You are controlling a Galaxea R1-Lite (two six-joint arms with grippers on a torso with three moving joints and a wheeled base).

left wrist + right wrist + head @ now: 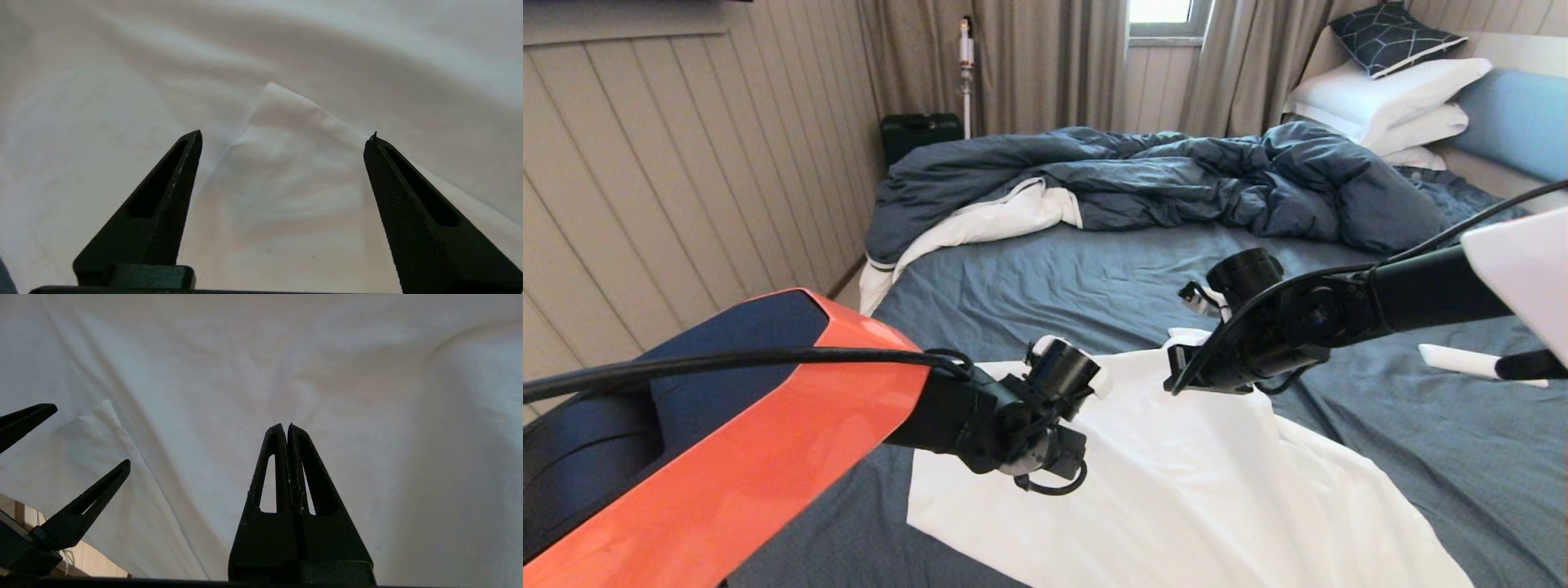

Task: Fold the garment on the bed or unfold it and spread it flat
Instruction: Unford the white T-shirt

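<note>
Left gripper (286,134) spread wide above a small folded corner of shirt (1176,490), holding nothing; right gripper (286,426) pressed together, apparently pinching a thin fold of the same cloth, just beside. Shirt on near side of bed (1054,278): thin, soft, plain white, partly spread yet creased and tented under the right gripper, so by the look roughly midway, smoothing or folding still to do.

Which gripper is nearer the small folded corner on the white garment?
Left. The left gripper, open, hovers over the folded corner of the garment; the right gripper, shut, is off to one side.
</note>
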